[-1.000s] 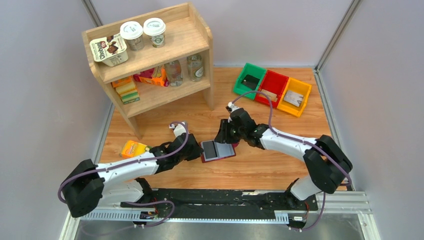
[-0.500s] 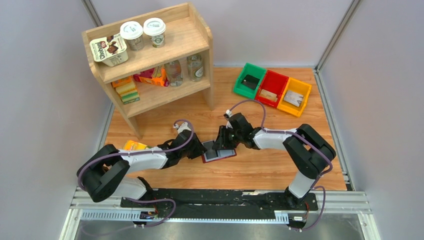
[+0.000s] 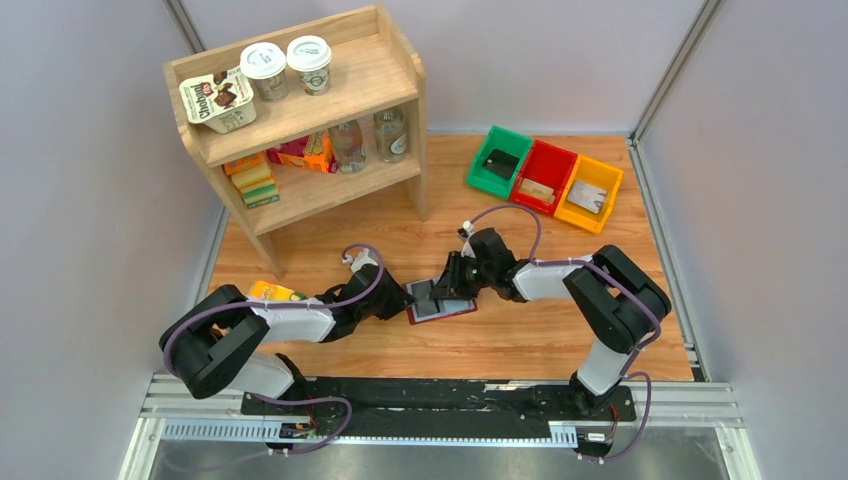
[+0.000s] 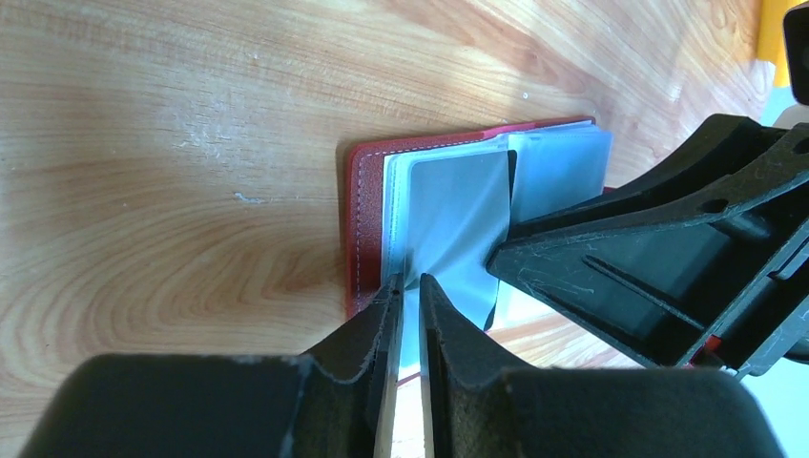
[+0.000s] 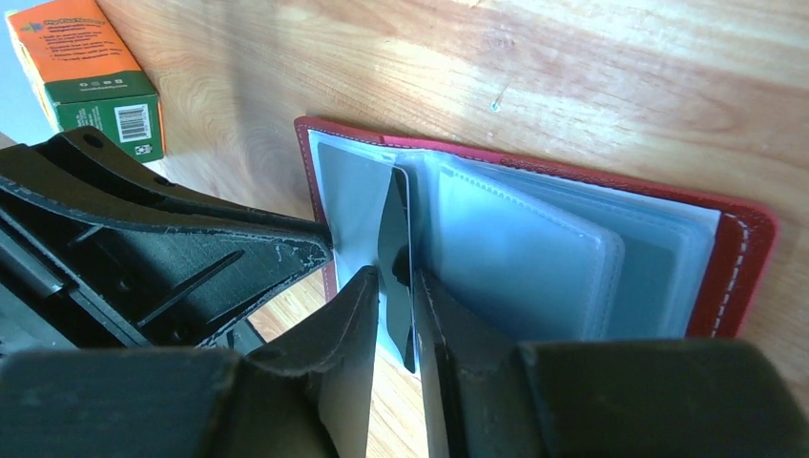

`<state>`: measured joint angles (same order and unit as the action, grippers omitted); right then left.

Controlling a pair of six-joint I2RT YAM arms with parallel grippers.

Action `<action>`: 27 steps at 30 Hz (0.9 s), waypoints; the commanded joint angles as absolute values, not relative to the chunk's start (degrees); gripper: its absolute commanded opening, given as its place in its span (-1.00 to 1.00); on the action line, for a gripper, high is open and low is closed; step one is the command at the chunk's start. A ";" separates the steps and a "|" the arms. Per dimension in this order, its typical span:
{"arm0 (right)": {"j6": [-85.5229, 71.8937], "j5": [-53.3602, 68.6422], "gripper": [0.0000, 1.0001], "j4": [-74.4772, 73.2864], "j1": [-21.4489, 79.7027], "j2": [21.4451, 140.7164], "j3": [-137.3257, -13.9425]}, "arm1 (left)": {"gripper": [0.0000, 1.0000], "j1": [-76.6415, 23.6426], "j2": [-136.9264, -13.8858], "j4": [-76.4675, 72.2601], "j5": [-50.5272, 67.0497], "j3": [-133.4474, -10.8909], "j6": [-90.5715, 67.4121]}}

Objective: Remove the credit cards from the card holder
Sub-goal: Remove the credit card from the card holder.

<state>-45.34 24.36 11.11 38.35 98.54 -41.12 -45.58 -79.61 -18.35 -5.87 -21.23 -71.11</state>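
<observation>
The maroon card holder [image 3: 441,317] lies open on the table, its grey clear sleeves fanned out [image 5: 534,258]. One sleeve with a dark credit card [image 5: 391,224] stands up from the left half. My right gripper [image 5: 393,272] straddles that raised leaf; its jaws are narrow, with a slit still showing beside the card. My left gripper [image 4: 408,284] reaches in from the holder's left edge [image 4: 363,219], jaws nearly together around the rim of a clear sleeve [image 4: 458,219], daylight still between them. In the top view, the left gripper [image 3: 408,296] and right gripper [image 3: 452,288] face each other over the holder.
An orange-and-green box [image 3: 268,294] lies behind the left arm. A wooden shelf [image 3: 300,120] with cups and bottles stands at the back left. Green [image 3: 497,160], red [image 3: 545,177] and yellow [image 3: 590,192] bins sit at the back right, each with a small flat item.
Both grippers have closed in on the holder and narrowed their jaws. The left one slid right to its edge; the right one came down and nearer. A sleeve now stands up.
</observation>
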 commanded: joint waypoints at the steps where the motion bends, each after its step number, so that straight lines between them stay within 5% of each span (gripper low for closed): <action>1: -46.93 27.77 -0.49 18.01 37.62 98.79 -38.76 | -0.59 -45.62 -82.44 -12.31 -5.71 -19.86 -70.93; 14: -51.06 36.12 -0.56 35.14 34.10 98.96 -32.87 | -0.61 -45.62 -84.99 -12.39 -5.36 -20.13 -71.54; 27: -53.62 39.02 -0.91 42.36 32.70 101.25 -31.11 | -0.62 -45.62 -85.60 -12.57 -5.27 -19.95 -71.89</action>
